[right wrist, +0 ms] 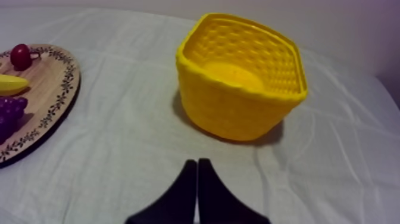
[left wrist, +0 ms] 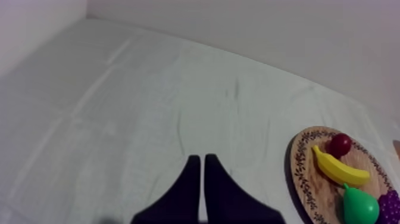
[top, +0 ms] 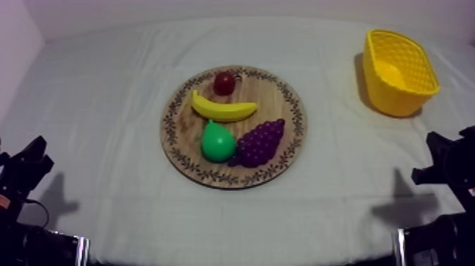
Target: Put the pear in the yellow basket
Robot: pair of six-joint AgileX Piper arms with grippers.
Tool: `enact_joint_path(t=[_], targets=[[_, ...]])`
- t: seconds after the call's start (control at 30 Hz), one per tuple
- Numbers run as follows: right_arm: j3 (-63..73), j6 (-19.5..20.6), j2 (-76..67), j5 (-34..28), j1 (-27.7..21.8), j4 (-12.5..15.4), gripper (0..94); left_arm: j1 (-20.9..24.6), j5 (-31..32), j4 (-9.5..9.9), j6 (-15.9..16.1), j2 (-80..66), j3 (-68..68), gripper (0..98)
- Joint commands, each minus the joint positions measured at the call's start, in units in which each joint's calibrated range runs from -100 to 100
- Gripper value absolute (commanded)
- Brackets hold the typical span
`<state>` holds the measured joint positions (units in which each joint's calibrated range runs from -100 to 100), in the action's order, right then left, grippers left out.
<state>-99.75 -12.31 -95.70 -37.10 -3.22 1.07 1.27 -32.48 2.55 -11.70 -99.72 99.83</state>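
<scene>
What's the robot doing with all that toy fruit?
Nothing is being handled yet. The pear lies on the wooden board beside the banana, the grapes and a small red fruit. The yellow basket stands empty over on the robot's right side. The left gripper and the right gripper rest low at their sides, both shut on nothing, so the pear's move has not begun.

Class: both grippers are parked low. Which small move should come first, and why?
Probably the right gripper should open and reach toward the pear on the board: its fingers lie shut, and the basket stands on that arm's side.
</scene>
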Motion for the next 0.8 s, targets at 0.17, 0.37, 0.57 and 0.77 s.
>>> enact_joint_path(t=[0.17,0.37,0.57,0.77], targets=[[0.0,0.1,-0.1,-0.2,0.0,0.0,0.4,0.0,0.0,0.01,0.0,0.0,-0.1,0.1],[0.0,0.1,-0.1,-0.2,0.0,0.0,0.4,0.0,0.0,0.01,0.0,0.0,-0.1,0.1],[0.0,0.1,-0.1,-0.2,0.0,0.0,0.4,0.0,0.0,0.01,0.0,0.0,-0.1,0.1],[0.0,-0.1,-0.1,-0.7,-0.1,0.0,0.5,0.0,0.0,0.01,0.0,0.0,-0.1,0.1]])
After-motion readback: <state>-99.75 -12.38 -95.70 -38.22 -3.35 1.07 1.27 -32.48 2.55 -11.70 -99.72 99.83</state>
